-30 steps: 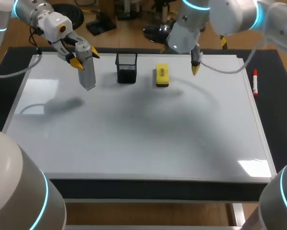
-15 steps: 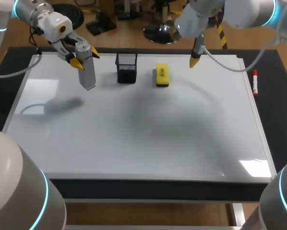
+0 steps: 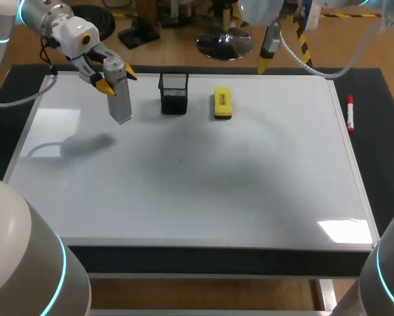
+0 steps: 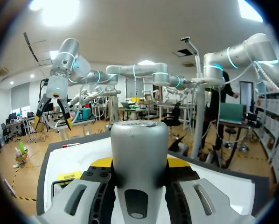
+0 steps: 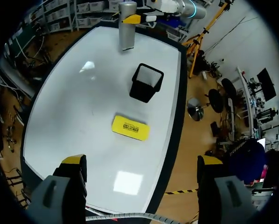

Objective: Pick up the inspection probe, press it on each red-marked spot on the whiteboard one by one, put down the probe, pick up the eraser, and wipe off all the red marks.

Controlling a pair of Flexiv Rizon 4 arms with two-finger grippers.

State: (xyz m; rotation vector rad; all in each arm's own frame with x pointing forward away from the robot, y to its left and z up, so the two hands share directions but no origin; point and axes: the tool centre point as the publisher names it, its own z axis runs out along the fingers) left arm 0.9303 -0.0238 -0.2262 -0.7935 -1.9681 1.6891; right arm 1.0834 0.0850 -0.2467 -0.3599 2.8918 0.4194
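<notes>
The white rectangular whiteboard (image 3: 184,197) covers most of the black table (image 3: 385,151), leaving a dark strip beyond its left, right and far edges. Everything is gathered near the far edge. The grey cylindrical inspection probe (image 3: 121,108) is at the left. The black wire-mesh cup (image 3: 174,93) stands near it, and the yellow block eraser (image 3: 222,104) lies flat to the right of the cup, not touching it. A red marker pen (image 3: 350,113) lies on the dark strip just off the board's right edge. The widest stretch of white board runs from that row to the near edge. The left gripper (image 3: 118,80) is clamped on the probe's upper part, one yellow-tipped finger on either side. It holds the probe roughly upright over the board's far left area, and the probe's shadow falls apart from it. The right gripper (image 5: 142,163) hangs high over the far edge with its fingers spread wide and nothing between them; the eraser lies on the board ahead of it
</notes>
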